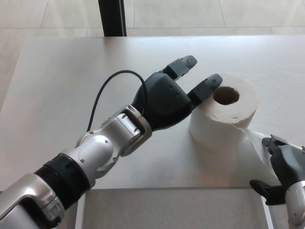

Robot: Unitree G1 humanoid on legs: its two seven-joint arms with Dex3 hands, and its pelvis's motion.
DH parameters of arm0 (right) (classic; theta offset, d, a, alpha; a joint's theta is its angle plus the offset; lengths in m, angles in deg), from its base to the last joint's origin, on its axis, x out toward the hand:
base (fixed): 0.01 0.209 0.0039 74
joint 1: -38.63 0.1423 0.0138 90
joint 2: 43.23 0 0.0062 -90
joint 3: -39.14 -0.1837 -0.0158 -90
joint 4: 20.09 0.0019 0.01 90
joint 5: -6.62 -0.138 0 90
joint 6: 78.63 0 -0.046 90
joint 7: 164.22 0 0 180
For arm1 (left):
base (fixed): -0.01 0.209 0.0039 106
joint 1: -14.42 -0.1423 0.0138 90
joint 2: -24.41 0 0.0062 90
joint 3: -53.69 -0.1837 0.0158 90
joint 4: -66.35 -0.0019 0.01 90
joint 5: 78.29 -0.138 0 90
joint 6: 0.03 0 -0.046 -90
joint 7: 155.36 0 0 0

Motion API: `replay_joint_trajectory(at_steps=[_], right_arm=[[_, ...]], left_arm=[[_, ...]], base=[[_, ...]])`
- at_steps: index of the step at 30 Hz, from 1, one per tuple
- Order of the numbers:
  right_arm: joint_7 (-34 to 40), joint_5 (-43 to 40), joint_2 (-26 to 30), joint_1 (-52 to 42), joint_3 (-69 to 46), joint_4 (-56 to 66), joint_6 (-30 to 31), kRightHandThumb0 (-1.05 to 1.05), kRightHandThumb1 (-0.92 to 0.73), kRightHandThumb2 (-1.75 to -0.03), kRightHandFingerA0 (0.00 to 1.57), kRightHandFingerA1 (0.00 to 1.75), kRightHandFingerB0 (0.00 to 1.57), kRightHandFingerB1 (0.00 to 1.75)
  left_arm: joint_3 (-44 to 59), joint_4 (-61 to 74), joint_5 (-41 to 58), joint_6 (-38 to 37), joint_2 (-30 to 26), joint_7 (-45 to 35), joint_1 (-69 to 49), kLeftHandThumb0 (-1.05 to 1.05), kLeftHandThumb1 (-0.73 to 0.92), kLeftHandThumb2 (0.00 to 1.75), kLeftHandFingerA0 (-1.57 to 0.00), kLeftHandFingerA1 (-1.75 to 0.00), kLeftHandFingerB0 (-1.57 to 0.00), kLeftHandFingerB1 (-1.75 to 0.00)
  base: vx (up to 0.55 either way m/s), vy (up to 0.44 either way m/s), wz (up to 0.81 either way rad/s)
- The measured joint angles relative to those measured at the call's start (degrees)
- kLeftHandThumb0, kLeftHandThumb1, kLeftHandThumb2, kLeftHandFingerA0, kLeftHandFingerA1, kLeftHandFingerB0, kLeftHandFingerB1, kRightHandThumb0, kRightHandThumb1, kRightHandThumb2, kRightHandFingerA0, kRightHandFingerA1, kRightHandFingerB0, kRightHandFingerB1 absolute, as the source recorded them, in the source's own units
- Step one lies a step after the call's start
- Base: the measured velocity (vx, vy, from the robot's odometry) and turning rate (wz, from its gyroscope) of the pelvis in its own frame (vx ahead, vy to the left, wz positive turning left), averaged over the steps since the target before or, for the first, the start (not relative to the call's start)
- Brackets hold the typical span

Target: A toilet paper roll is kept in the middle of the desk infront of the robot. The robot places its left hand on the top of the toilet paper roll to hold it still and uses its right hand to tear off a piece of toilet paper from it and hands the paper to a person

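My right hand [281, 176] sits nearest me at the lower right corner, over the desk's front edge, on the loose tail of paper [257, 143]. I can see a thumb jutting left below and the fingers above, but I cannot tell whether they pinch the sheet or only lie against it. The tail runs up and left to the toilet paper roll [224, 117], which stands upright on the desk [62, 86], right of centre, its core hole facing up. My left hand [174, 95] reaches in from the lower left, fingers spread; one fingertip [212, 81] rests on the roll's top rim, the other points past it, touching nothing.
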Motion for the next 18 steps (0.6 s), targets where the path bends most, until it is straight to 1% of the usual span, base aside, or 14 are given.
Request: replay_joint_trajectory(at_steps=[1, 2, 3, 4, 5, 6, 7, 9, 11, 12, 13, 14, 16, 18], right_arm=[[0.91, 0.03, -0.03, 0.60, -0.07, -0.77, -0.03, -0.53, -0.71, -0.61, 0.27, 0.38, 0.34, 0.31], [1.60, 0.03, -0.06, 1.08, -0.12, -1.28, -0.04, -0.55, -0.52, -0.89, 0.20, 0.49, 0.32, 0.50], [2.35, 0.03, -0.09, 1.63, -0.20, -1.73, -0.10, -0.54, -0.69, -0.60, 0.31, 0.38, 0.38, 0.31], [3.20, 0.02, -0.13, 2.12, -0.30, -2.09, -0.21, -0.54, -0.69, -0.60, 0.31, 0.38, 0.38, 0.31], [3.99, 0.01, -0.22, 2.54, -0.41, -2.37, -0.33, -0.47, -0.69, -0.61, 0.36, 0.38, 0.40, 0.33], [4.85, -0.02, -0.33, 2.91, -0.54, -2.71, -0.48, -0.48, -0.65, -0.61, 0.39, 0.38, 0.41, 0.34], [5.57, -0.06, -0.44, 3.16, -0.63, -2.93, -0.64, -0.46, -0.67, -0.61, 0.47, 0.39, 0.48, 0.35], [7.20, -0.23, -0.97, 3.69, -0.91, -3.13, -1.07, -0.44, -0.66, -0.60, 0.52, 0.40, 0.50, 0.35], [8.61, -0.45, -1.63, 3.97, -1.18, -3.14, -1.54, -0.44, -0.66, -0.60, 0.52, 0.40, 0.50, 0.35], [9.24, -0.55, -1.88, 4.05, -1.30, -3.14, -1.79, -0.42, -0.65, -0.60, 0.59, 0.42, 0.49, 0.36], [10.10, -0.66, -2.23, 4.11, -1.53, -3.14, -2.14, -0.41, -0.67, -0.60, 0.68, 0.71, 0.47, 0.35], [10.89, -0.81, -2.54, 4.11, -1.77, -3.14, -2.49, -0.38, -0.68, -0.60, 0.72, 0.86, 0.46, 0.34], [12.48, -1.28, -2.91, 4.10, -2.18, -3.14, -3.35, -0.29, -0.71, -0.64, 0.77, 1.40, 0.52, 0.38], [14.01, -1.72, -3.01, 4.06, -2.37, -3.31, -4.29, -0.25, -0.74, -0.66, 0.81, 1.57, 0.81, 0.48]], left_arm=[[0.00, 0.00, 0.00, 0.00, 0.03, 0.01, 0.00, -0.49, 0.47, 0.77, 0.00, -0.11, -0.03, -0.02], [0.01, 0.00, 0.00, 0.00, 0.03, 0.02, 0.00, -0.49, 0.47, 0.77, 0.00, -0.11, -0.03, -0.03], [0.01, 0.02, 0.01, -0.01, 0.03, 0.02, 0.00, -0.48, 0.47, 0.76, 0.00, -0.10, -0.03, -0.03], [0.01, 0.04, 0.01, -0.01, 0.04, 0.02, 0.00, -0.48, 0.47, 0.76, 0.00, -0.10, -0.03, -0.03], [0.01, 0.05, 0.02, -0.01, 0.04, 0.02, 0.00, -0.43, 0.54, 0.64, 0.00, -0.09, 0.00, -0.20], [0.01, 0.07, 0.02, -0.01, 0.05, 0.03, 0.00, -0.47, 0.45, 0.80, 0.00, -0.17, -0.01, -0.10], [0.02, 0.09, 0.02, -0.01, 0.06, 0.05, 0.00, -0.48, 0.46, 0.80, 0.00, -0.17, -0.02, -0.09], [0.02, 0.08, 0.01, -0.01, 0.09, 0.12, 0.00, -0.47, 0.46, 0.81, 0.00, -0.17, -0.02, -0.09], [0.02, 0.08, 0.01, -0.01, 0.12, 0.13, 0.00, -0.47, 0.46, 0.81, 0.00, -0.17, -0.02, -0.09], [0.01, 0.08, 0.01, -0.01, 0.13, 0.13, 0.00, -0.43, 0.56, 0.62, 0.00, -0.10, 0.00, -0.22], [0.02, 0.09, 0.01, -0.01, 0.14, 0.14, 0.00, -0.44, 0.56, 0.63, 0.00, -0.09, 0.00, -0.21], [0.01, 0.09, 0.01, -0.01, 0.14, 0.17, 0.00, -0.45, 0.55, 0.63, 0.00, -0.10, 0.00, -0.22], [0.01, 0.08, 0.00, -0.01, 0.14, 0.29, 0.00, -0.45, 0.56, 0.64, 0.00, -0.09, 0.00, -0.21], [0.01, 0.08, 0.00, -0.01, 0.15, 0.38, 0.00, -0.44, 0.58, 0.63, 0.00, -0.11, 0.00, -0.23]], base=[[0.00, 0.000, 0.00], [0.00, 0.000, 0.00], [0.00, 0.000, 0.00], [0.00, 0.000, 0.00], [0.00, 0.000, 0.00], [0.00, 0.000, 0.00], [0.00, 0.000, 0.00], [0.00, 0.000, 0.00], [0.00, 0.000, 0.00], [0.00, 0.000, 0.00], [0.00, 0.000, 0.00], [0.00, 0.000, 0.00], [0.00, 0.000, 0.00], [0.00, 0.000, 0.00]])
